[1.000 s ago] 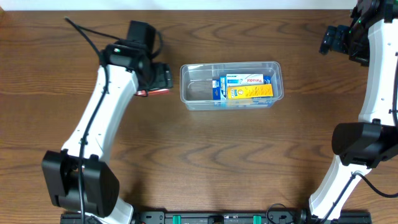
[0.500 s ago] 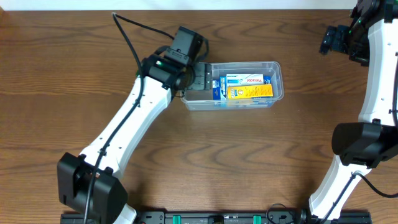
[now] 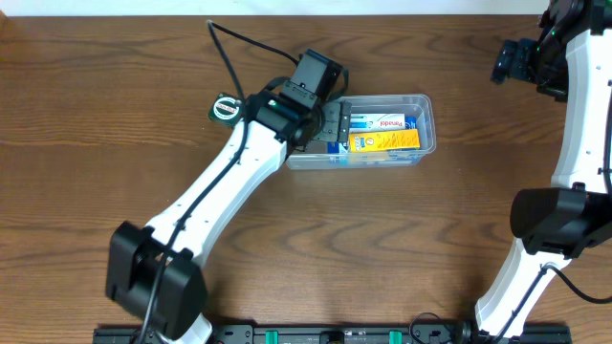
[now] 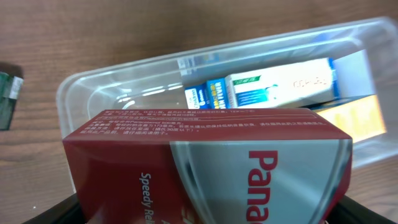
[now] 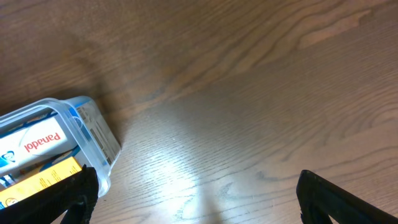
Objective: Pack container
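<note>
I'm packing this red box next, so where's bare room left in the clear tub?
Free: the tub floor between its end wall and the blue box; the left claw holds the red box above it. Crowded: the rest, filled by the white box and yellow box.

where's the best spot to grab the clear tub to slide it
Probably the clear tub by the rim of its right short end, from the right with the open right tool. The lip gives a pinch edge, and the left end sits under the left tool holding the red box.
</note>
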You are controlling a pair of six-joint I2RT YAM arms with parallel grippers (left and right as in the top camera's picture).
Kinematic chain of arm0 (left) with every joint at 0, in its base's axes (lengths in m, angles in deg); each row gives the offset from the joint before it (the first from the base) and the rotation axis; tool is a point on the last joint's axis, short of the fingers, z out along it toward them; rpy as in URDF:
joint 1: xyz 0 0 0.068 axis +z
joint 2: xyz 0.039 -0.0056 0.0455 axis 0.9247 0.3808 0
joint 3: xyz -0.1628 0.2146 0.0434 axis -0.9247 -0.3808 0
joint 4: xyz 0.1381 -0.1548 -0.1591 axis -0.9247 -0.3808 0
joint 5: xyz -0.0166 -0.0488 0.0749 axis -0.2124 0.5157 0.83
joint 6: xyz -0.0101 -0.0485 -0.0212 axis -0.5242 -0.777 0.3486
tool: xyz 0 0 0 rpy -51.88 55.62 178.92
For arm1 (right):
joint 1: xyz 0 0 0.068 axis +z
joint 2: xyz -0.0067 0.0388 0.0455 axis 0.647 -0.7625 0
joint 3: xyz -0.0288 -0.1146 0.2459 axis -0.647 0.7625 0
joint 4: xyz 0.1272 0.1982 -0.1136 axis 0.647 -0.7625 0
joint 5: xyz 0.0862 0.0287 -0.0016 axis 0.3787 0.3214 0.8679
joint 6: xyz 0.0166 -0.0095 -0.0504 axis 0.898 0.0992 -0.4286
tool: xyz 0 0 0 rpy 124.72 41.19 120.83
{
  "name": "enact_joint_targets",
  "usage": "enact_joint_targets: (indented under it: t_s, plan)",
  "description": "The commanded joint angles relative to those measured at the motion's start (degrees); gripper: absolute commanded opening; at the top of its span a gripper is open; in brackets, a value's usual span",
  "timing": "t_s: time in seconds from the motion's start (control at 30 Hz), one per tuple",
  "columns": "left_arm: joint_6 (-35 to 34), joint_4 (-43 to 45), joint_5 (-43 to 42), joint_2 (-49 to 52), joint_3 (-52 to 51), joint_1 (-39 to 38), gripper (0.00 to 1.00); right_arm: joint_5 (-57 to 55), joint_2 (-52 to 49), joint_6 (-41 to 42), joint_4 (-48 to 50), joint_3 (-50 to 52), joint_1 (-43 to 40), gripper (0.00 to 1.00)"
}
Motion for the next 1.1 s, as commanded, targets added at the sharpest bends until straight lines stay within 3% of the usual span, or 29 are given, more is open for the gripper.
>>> enact_joint_targets:
  t_s: [0.0, 1.07]
  plan:
    - [-0.8, 0.2, 0.4, 2.3, 0.9, 0.0, 0.85, -0.4, 0.4, 0.9, 0.0, -0.7, -0.1, 0.99]
    - [-0.9, -0.1, 0.9, 14.5, 0.7, 0.1, 0.85, -0.4, 0.4, 0.9, 0.0, -0.7, -0.1, 0.99]
